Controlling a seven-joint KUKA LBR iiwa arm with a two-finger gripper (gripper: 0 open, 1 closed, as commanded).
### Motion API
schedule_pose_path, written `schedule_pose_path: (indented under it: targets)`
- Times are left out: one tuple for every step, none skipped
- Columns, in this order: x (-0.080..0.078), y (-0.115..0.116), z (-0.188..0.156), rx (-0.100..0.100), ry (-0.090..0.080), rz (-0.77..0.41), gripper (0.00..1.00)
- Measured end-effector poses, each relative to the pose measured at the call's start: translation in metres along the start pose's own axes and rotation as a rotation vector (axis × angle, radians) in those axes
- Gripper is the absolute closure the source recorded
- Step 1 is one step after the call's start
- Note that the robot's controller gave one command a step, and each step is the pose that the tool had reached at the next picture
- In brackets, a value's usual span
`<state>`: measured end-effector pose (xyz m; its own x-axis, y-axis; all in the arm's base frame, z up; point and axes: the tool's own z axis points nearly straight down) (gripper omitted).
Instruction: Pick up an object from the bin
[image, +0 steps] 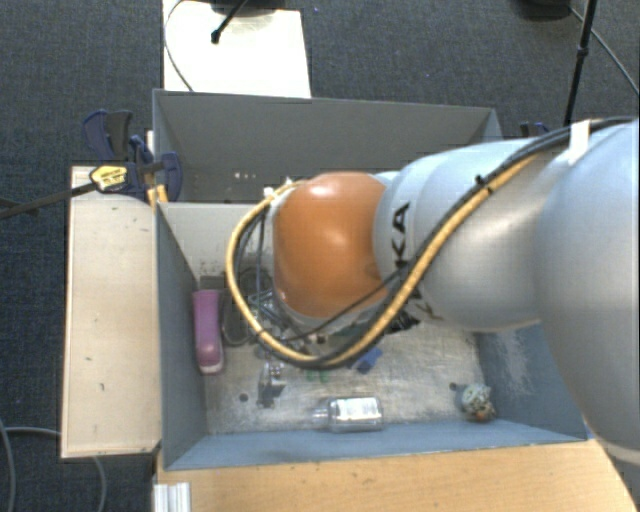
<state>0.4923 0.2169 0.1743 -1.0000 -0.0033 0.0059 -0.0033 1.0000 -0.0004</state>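
Note:
My gripper reaches down from under the orange cover to the bin floor in the front left part. It sits between a mauve oblong block, which lies along the left wall, and a small clear bottle lying on its side by the front wall. Nothing shows in its grasp. A blue piece pokes out from under the arm just right of the gripper.
A small mottled ball rests in the front right corner. The arm and its orange cover hide the middle and back of the bin. Bare floor shows between the bottle and the ball.

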Motion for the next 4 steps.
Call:
schedule_pose_path:
  targets:
    - [-0.066, -0.04, 0.036, 0.001, -0.01, 0.026, 0.0]
    - [-0.062, -0.063, 0.097, 0.001, -0.002, 0.054, 0.0]
    - [-0.063, -0.061, 0.094, -0.002, -0.007, 0.057, 1.0]
    - [-0.055, -0.066, -0.079, -0.001, -0.015, -0.178, 1.0]
